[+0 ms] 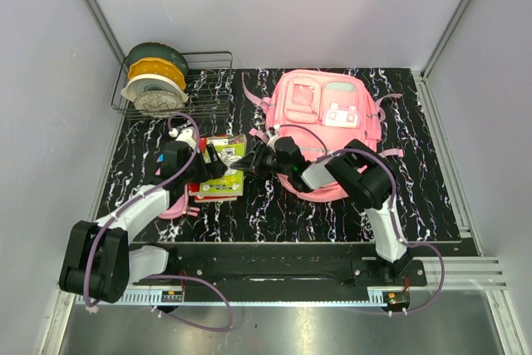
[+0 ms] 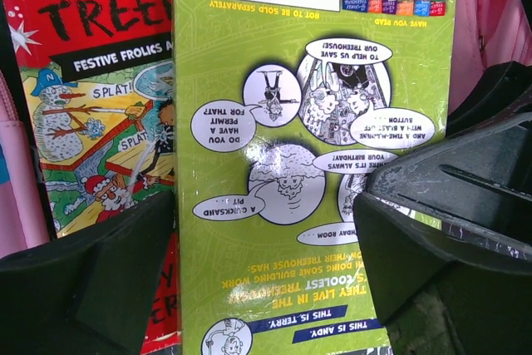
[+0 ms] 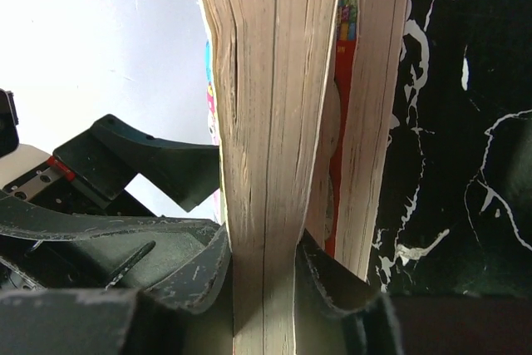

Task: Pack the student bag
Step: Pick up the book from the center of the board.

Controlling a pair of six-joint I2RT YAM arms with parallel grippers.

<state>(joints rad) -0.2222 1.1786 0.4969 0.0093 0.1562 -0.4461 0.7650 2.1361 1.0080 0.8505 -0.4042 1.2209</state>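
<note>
**Right gripper pinches the green book; backpack lies behind**

The pink backpack lies flat at the back of the black marbled table, right of centre, with its front pockets facing up. The right arm reaches across its lower edge and hides part of it.

Just left of the bag are two books in a stack, a green book on top of a red book. The right gripper comes in from the bag side and is clamped on the page edge of the green book, one finger pressed to each side of the page block. The red book sits beneath it, on the table.

The left gripper hangs over the green cover with its fingers spread wide and nothing between them. I cannot tell whether they touch the cover.

A small pink pouch lies half hidden under the left arm. In the far left corner a wire rack holds several plates and bowls, well apart from the books.
</note>
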